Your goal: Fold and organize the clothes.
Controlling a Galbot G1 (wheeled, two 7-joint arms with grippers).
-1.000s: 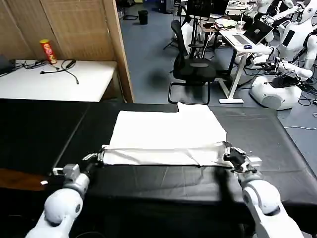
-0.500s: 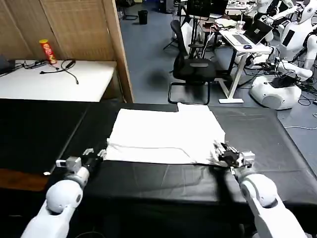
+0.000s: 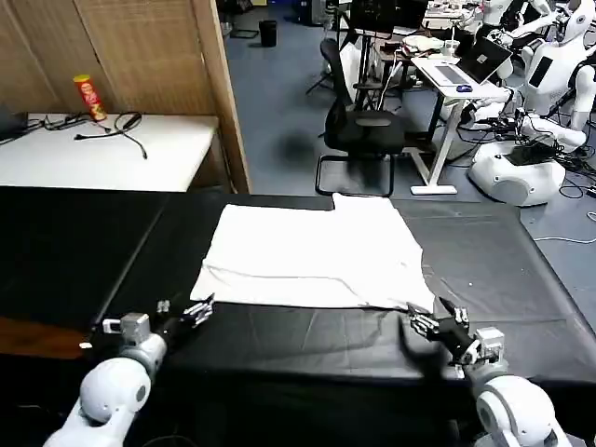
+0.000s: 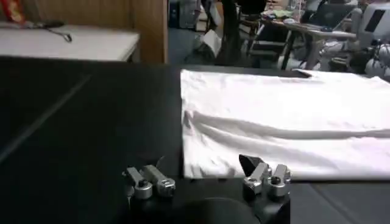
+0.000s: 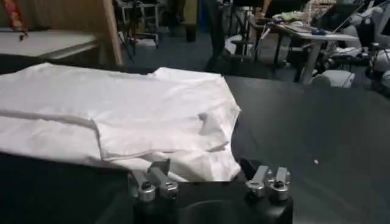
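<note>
T-shirt point(image 3: 312, 256) cloth is lying folded and white on the black table point(image 3: 503, 270), its near hem just beyond both grippers. Nearest the robot, the left gripper point(image 3: 186, 312) and the right gripper point(image 3: 430, 326) are hovering over bare tabletop, fingers spread wide and holding nothing. Farther back, an office chair point(image 3: 358, 130) is standing on the blue floor.
</note>
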